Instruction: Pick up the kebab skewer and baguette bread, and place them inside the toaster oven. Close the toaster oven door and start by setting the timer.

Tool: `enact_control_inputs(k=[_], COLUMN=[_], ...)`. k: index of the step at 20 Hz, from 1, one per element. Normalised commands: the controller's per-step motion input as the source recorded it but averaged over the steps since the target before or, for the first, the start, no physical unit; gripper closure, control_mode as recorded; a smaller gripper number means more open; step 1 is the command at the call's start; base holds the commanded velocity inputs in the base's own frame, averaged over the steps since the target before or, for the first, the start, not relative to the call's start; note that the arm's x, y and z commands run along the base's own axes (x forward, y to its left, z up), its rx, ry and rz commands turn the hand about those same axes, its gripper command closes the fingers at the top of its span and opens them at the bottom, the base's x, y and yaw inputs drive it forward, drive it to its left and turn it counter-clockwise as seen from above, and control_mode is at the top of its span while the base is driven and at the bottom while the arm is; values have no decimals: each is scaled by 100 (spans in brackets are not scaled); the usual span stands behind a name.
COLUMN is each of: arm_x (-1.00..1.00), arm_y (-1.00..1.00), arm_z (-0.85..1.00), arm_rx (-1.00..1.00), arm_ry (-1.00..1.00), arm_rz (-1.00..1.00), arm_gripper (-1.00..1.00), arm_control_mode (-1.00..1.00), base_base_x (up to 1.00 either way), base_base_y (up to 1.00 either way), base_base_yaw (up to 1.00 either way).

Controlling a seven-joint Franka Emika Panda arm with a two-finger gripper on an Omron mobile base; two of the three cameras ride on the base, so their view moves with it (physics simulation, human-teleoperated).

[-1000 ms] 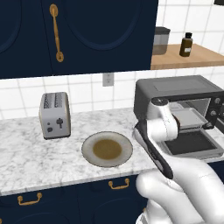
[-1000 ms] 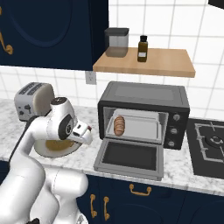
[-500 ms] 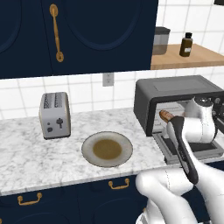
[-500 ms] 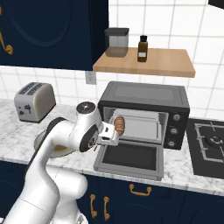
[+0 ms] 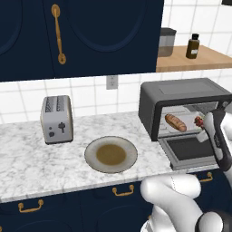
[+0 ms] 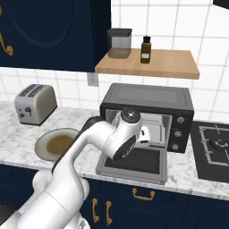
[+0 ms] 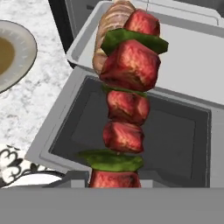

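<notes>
red-chunked kebab skewer [image 7: 124,103] clamped in pincer [image 5: 202,123], now nearer toaster oven [image 5: 181,97] mouth

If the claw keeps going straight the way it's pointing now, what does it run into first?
Probably the open toaster oven door: in the hand view the kebab skewer held by the claw reaches toward the loaf on the tray inside the toaster oven, but the claw is over the toaster oven door. Depth is unclear.
</notes>
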Motion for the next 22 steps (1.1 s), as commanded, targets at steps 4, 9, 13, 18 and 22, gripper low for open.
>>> enact_control_inputs(k=[4,9,13,18,22], arm_x=[50,46,52,33,36], arm_y=[-33,-9,-17,-4,-25], arm_z=[3,-2,-8,-30,-12], arm_rx=[0,-3,-5,0,0], arm_ry=[1,17,12,2,0], arm_rz=[16,11,6,1,0], arm_gripper=[100,100,100,100,100], arm_control_mode=[-100,-100,-100,-100,-100], base_base_x=[0,0,0,0,0], base_base_y=[0,0,0,0,0], base_base_yaw=[0,0,0,0,0])
